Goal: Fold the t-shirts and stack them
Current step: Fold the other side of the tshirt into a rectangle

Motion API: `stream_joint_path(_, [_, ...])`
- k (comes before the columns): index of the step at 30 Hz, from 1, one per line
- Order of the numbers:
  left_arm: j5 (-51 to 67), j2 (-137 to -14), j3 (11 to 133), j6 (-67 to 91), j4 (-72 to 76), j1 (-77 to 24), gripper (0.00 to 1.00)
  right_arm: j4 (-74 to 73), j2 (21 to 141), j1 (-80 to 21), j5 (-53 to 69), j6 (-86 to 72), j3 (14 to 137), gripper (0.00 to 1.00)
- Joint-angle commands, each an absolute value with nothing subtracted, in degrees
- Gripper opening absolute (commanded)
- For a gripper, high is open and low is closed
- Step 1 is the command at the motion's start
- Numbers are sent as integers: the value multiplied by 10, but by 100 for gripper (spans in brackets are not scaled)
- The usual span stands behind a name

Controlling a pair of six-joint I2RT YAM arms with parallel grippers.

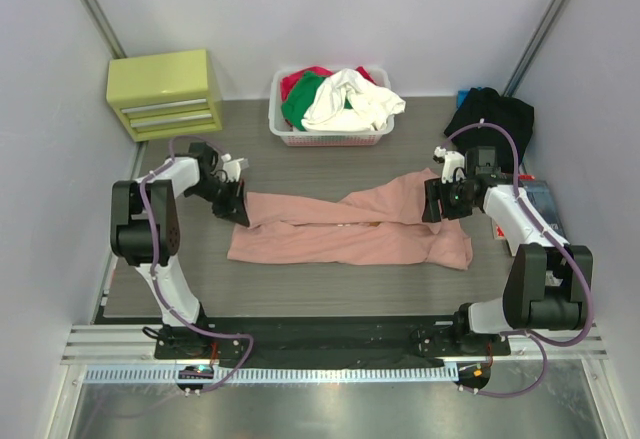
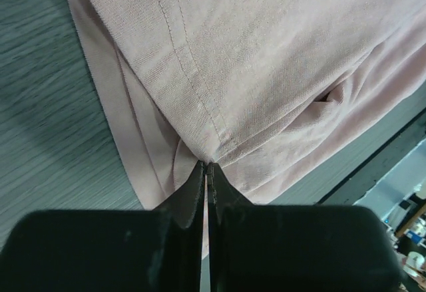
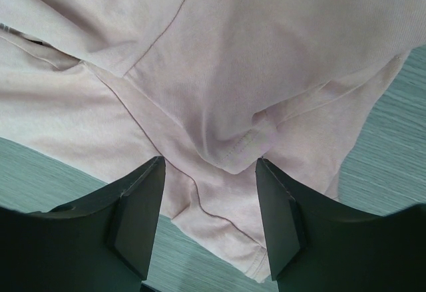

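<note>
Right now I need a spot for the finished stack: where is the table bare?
Bare: the table strip between the salmon-pink t-shirt and the near edge, and the gap between the yellow drawer chest and the laundry basket. Crowded: the middle, under that shirt, and the back right, where the black t-shirt lies.

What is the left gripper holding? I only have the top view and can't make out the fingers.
Observer: The left gripper is shut on the pink t-shirt, pinching a stitched edge at its tips.
Operator: Right one?
Observer: The right gripper is open, jaws either side of a raised fold of the same shirt, not pinched.
Operator: Near the shirt's edge?
Observer: Yes, bare table shows just beyond the cloth on both sides.
</note>
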State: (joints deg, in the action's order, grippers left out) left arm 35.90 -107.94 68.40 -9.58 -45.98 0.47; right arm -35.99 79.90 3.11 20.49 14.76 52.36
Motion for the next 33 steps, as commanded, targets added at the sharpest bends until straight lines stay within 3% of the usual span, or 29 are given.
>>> stream_joint_path(1, [316, -1035, 682, -124, -460, 17, 0, -346, 801, 33, 204, 156, 526, 63])
stream_joint_path(6, [306, -1027, 682, -138, -459, 62, 0, -345, 803, 32, 210, 153, 526, 63])
stream_joint_path(21, [269, -1020, 679, -150, -454, 69, 0, -344, 796, 33, 200, 150, 526, 63])
stream_joint_path(31, [313, -1034, 686, -170, -477, 127, 0, -345, 795, 33, 204, 151, 524, 63])
stream_joint_path(33, [340, -1040, 690, -176, -495, 127, 23, -344, 793, 33, 204, 151, 524, 63])
